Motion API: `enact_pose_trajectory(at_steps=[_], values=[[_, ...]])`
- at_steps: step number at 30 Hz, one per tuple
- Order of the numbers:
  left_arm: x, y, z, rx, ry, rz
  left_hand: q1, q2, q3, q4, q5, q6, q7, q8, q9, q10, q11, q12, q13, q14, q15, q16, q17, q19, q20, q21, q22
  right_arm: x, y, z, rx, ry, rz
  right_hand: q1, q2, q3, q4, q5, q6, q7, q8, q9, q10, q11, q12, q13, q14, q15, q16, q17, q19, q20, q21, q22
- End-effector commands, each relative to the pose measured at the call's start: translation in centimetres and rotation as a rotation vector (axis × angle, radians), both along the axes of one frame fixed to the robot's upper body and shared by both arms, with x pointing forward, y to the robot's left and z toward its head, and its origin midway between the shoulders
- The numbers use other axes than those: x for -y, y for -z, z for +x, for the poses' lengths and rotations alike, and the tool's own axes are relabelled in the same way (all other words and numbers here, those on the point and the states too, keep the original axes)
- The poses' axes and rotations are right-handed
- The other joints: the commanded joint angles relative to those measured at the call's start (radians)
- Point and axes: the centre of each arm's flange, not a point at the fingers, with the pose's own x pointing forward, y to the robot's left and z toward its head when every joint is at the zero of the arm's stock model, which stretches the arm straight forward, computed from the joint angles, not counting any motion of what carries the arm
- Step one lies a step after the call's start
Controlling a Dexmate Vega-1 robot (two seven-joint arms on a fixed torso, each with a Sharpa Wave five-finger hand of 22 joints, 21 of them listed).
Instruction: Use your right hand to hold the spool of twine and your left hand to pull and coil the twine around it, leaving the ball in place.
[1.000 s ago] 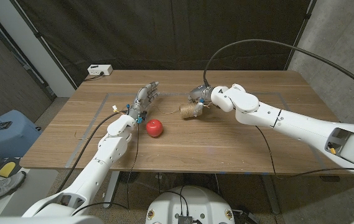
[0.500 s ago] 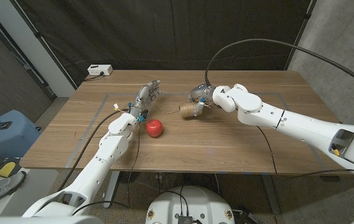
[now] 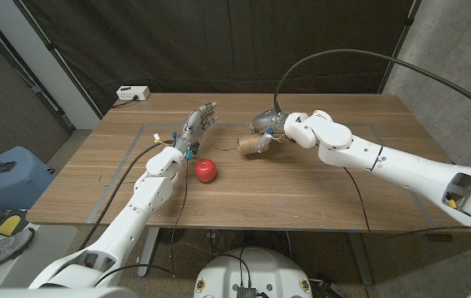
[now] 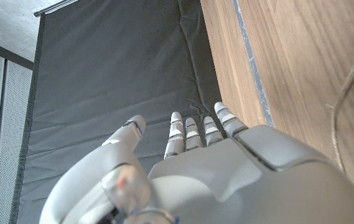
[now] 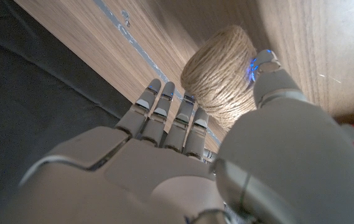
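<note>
Spool: the spool of twine (image 3: 253,146) is held just over the surface (image 3: 301,194) toward the far middle, in your right hand and apart from the ball.
Right hand: your right hand (image 3: 268,131) is at the spool; in the right wrist view the fingers (image 5: 164,118) reach along one side and the thumb (image 5: 270,78) comes round the other, so it looks cupped around the spool (image 5: 220,78). It truly grips the spool, not only touches it.
Why so: that placement suits the task, since the right hand has to steady the spool while the other hand winds.
Left hand: your left hand (image 3: 198,124) is lifted off to the spool's left, fingers (image 4: 192,134) straight and apart, holding nothing.
Twine: a loose strand of twine (image 4: 344,93) lies on the wood near the left hand, not touched by it.
Ball: the red ball (image 3: 207,170) rests nearer you, between the two arms, clear of both hands; it should stay there.
Judgement: you seem to be at the start, with the spool secured and the strand not yet picked up.
</note>
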Motion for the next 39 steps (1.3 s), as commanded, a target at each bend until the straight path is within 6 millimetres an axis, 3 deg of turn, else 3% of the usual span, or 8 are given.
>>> enact_pose_trajectory(at_steps=[1, 6, 8, 14, 28, 31, 39], values=[[0.4, -0.7, -0.2, 0.033, 0.005, 0.031, 0.032, 0.001, 0.016, -0.025, 0.016, 0.013, -0.008, 0.0, 0.001, 0.014, -0.003, 0.003, 0.004, 0.005, 0.001, -0.002, 0.0, 0.008, -0.001, -0.001, 0.002, 0.1, -0.9, -1.2, 0.025, -0.025, 0.005, 0.004, 0.016, -0.002, 0.0, 0.006, 0.026, -0.018, 0.008, 0.003, 0.02, -0.014, 0.001, 0.003, 0.014, -0.14, 0.007, 0.006, 0.007, -0.001, 0.003, 0.004], [0.4, -1.2, -0.3, 0.051, 0.004, 0.06, 0.07, -0.014, 0.032, -0.08, 0.037, 0.028, -0.024, 0.003, -0.001, 0.038, -0.02, 0.009, 0.003, 0.02, -0.016, -0.001, -0.002, 0.013, -0.014, -0.003, 0.0, 0.0, -1.2, -1.5, 0.03, -0.026, 0.004, 0.003, 0.018, -0.004, 0.002, 0.005, 0.029, -0.019, 0.009, 0.002, 0.025, -0.013, 0.002, 0.001, 0.017, -0.14, 0.008, 0.009, 0.008, -0.001, 0.003, 0.004], [0.4, -1.3, -0.4, 0.057, -0.002, 0.076, 0.101, -0.019, 0.045, -0.121, 0.056, 0.034, -0.031, 0.005, -0.003, 0.041, -0.025, 0.007, 0.003, 0.024, -0.016, -0.002, -0.002, 0.014, -0.017, -0.005, -0.001, 0.0, -1.2, -1.6, 0.029, -0.03, 0.01, 0.003, 0.018, -0.005, 0.002, 0.005, 0.029, -0.019, 0.008, 0.002, 0.026, -0.016, 0.002, 0.001, 0.018, -0.139, 0.008, 0.009, 0.009, 0.0, 0.003, 0.004], [0.4, -1.6, -0.5, 0.071, -0.008, 0.103, 0.137, -0.028, 0.055, -0.166, 0.074, 0.039, -0.042, 0.005, -0.003, 0.037, -0.033, 0.004, 0.003, 0.023, -0.015, -0.005, -0.002, 0.019, -0.016, -0.006, -0.002, 0.1, -1.6, -1.8, 0.034, -0.022, 0.005, 0.004, 0.021, -0.008, 0.003, 0.004, 0.034, -0.016, 0.01, 0.001, 0.031, -0.008, 0.002, -0.001, 0.025, -0.137, 0.01, 0.012, 0.011, 0.001, 0.004, 0.004], [0.5, -1.9, -0.4, 0.075, -0.005, 0.137, 0.188, -0.028, 0.07, -0.196, 0.098, 0.039, -0.045, 0.003, -0.003, 0.033, -0.03, 0.001, 0.003, 0.019, -0.011, -0.006, -0.002, 0.02, -0.01, -0.007, -0.002, 0.3, -2.8, -2.4, 0.04, -0.019, 0.013, 0.001, 0.023, -0.013, 0.005, 0.002, 0.038, -0.01, 0.012, 0.0, 0.035, -0.003, 0.003, 0.0, 0.032, -0.135, 0.01, 0.016, 0.014, 0.002, 0.003, 0.004], [0.6, -2.4, -0.4, 0.09, -0.002, 0.176, 0.233, -0.053, 0.062, -0.205, 0.108, 0.066, -0.04, 0.012, -0.002, 0.036, -0.03, 0.002, 0.004, 0.05, -0.027, 0.002, 0.0, 0.081, -0.021, 0.015, 0.003, 0.3, -3.1, -2.5, 0.037, -0.024, 0.023, 0.001, 0.023, -0.016, 0.005, 0.002, 0.038, -0.009, 0.012, 0.001, 0.034, -0.005, 0.002, 0.0, 0.036, -0.136, 0.012, 0.018, 0.015, 0.003, 0.003, 0.004], [0.7, -3.4, -0.3, 0.114, 0.019, 0.251, 0.278, -0.08, 0.052, -0.208, 0.105, 0.073, -0.033, 0.011, -0.002, 0.073, -0.041, 0.014, 0.006, 0.08, -0.033, 0.007, 0.002, 0.095, -0.03, 0.017, 0.005, 0.4, -4.1, -2.7, 0.045, -0.032, 0.034, 0.0, 0.024, -0.017, 0.006, 0.001, 0.044, -0.01, 0.014, 0.001, 0.041, -0.011, 0.005, 0.002, 0.046, -0.138, 0.014, 0.019, 0.019, 0.001, 0.004, 0.004]])
